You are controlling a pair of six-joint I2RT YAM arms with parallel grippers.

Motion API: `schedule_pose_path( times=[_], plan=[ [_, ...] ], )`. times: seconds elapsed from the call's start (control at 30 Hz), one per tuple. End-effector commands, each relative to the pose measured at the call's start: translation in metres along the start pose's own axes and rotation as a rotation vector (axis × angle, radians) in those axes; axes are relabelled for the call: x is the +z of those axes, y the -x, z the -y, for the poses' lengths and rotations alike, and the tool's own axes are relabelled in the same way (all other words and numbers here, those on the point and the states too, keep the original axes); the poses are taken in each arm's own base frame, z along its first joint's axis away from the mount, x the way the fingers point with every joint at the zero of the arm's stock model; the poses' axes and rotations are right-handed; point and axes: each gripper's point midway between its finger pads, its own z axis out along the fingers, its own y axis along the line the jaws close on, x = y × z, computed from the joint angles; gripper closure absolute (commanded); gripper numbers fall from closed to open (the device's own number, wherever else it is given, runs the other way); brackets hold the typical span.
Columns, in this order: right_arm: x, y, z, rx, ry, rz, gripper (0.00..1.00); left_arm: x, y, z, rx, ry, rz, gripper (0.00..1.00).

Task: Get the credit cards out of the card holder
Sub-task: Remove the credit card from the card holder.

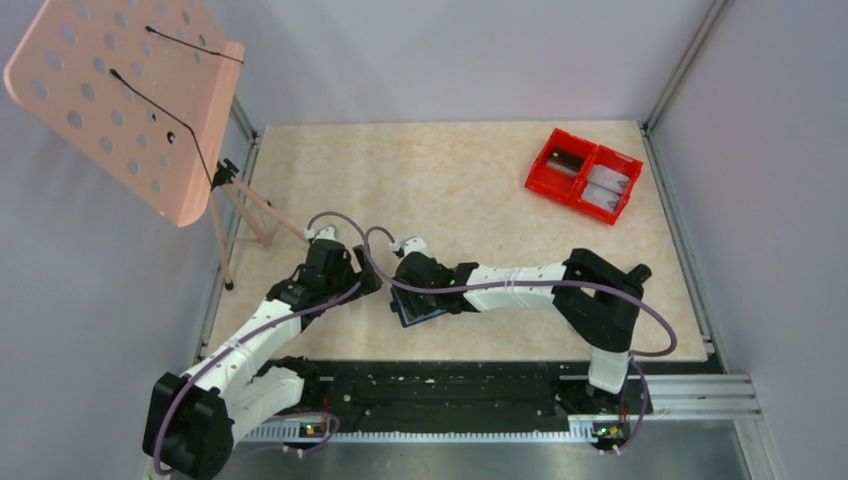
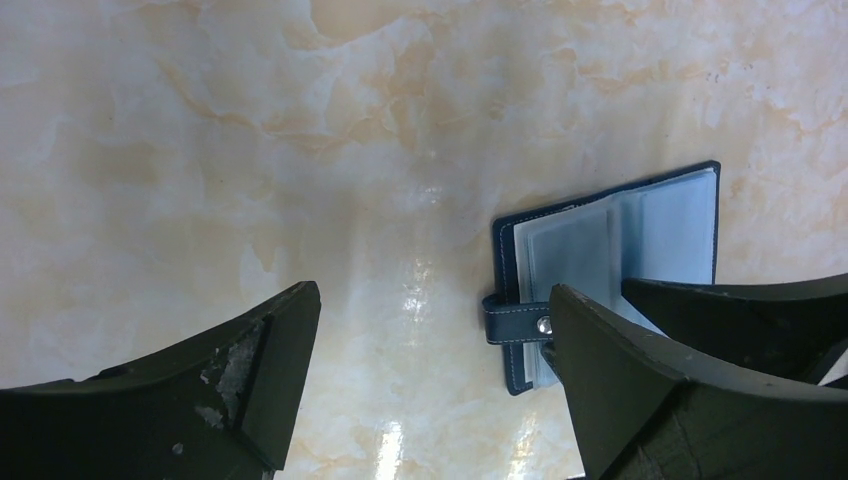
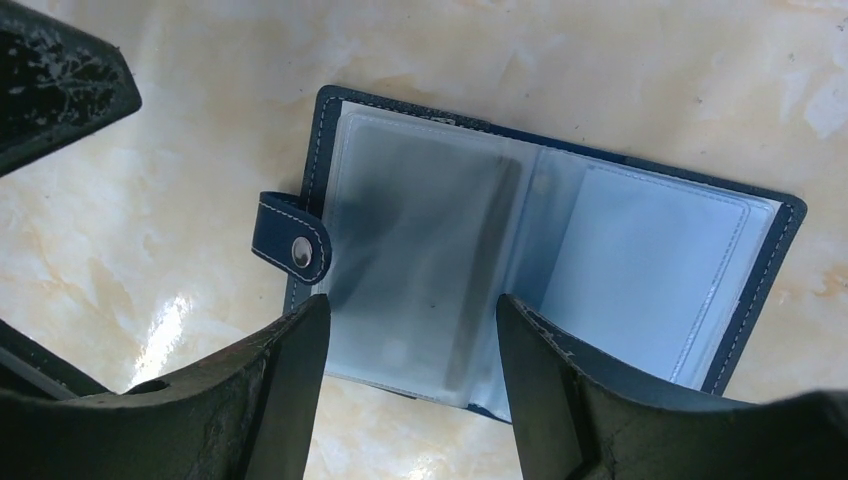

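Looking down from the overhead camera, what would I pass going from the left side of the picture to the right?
pink perforated stand → left claw → card holder → red bin. The right claw sits over the card holder, so it has no clear place of its own in the order.

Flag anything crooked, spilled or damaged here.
Nothing spilled or broken. The wallet lies open, askew to the table edge. The red bin also sits at an angle.
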Motion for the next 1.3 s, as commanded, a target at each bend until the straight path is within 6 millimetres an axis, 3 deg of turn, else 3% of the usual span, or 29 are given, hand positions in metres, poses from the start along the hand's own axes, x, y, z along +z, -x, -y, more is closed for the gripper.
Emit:
schedule_pose_path(
  times=[0.0,0.33,0.67,0.93,1.07,1.27],
  plan=[
    [0.005,0.008,-0.007,-0.020,-0.004,0.017,0.37,0.001,0.001,0.009,-0.008,-0.051,0.003,0.10],
    [0.008,0.002,0.007,-0.053,-0.109,0.013,0.39,0.006,-0.010,0.020,-0.018,-0.119,-0.050,0.12],
    [0.002,0.008,-0.008,-0.057,-0.086,0.027,0.36,0.009,-0.016,0.018,-0.019,-0.114,-0.071,0.12],
    [0.007,0.003,-0.005,-0.083,-0.111,0.013,0.35,0.008,-0.016,0.016,-0.018,-0.113,-0.065,0.12],
    [0.011,-0.001,0.000,-0.090,-0.139,0.001,0.38,0.009,-0.017,0.017,-0.019,-0.114,-0.072,0.13],
    [0.008,0.002,0.002,-0.065,-0.149,0.020,0.52,0.010,-0.019,0.019,-0.019,-0.128,-0.082,0.14]
  ],
)
